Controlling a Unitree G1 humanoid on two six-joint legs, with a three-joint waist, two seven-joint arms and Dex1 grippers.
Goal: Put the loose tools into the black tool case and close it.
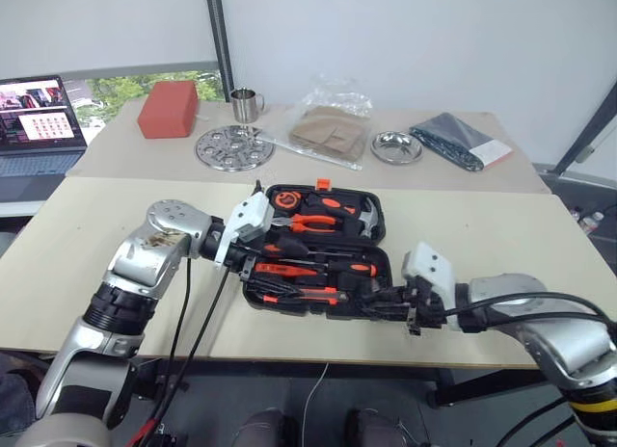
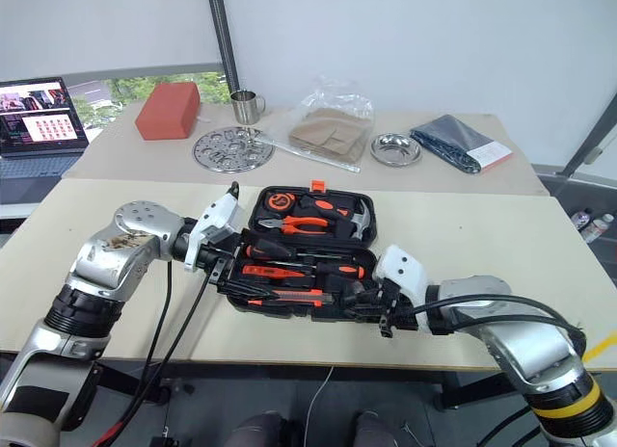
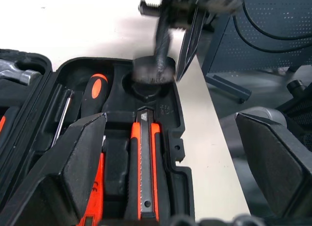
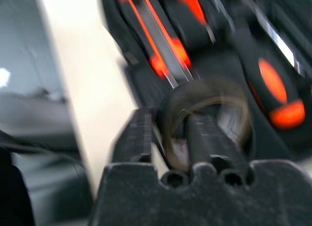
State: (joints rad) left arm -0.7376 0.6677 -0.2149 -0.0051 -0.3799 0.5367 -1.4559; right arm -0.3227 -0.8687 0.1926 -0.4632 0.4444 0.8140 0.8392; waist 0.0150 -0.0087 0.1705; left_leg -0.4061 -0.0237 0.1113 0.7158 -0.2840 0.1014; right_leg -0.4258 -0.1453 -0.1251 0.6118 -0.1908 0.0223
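The black tool case (image 1: pixel 323 249) lies open on the table (image 1: pixel 501 235), near the front edge; the two screwdrivers (image 1: pixel 318 268) and the utility knife (image 1: pixel 304 295) already sit in their slots; the step in hand is the tape roll (image 3: pixel 153 70), which the right end effector (image 3: pixel 175 46) grips with one finger through its hole, just over the round slot at the case's near right corner; the left end effector (image 1: pixel 243 264) hangs wide open at the left edge, empty; next, I think, the roll must drop in, then the lid gets shut.
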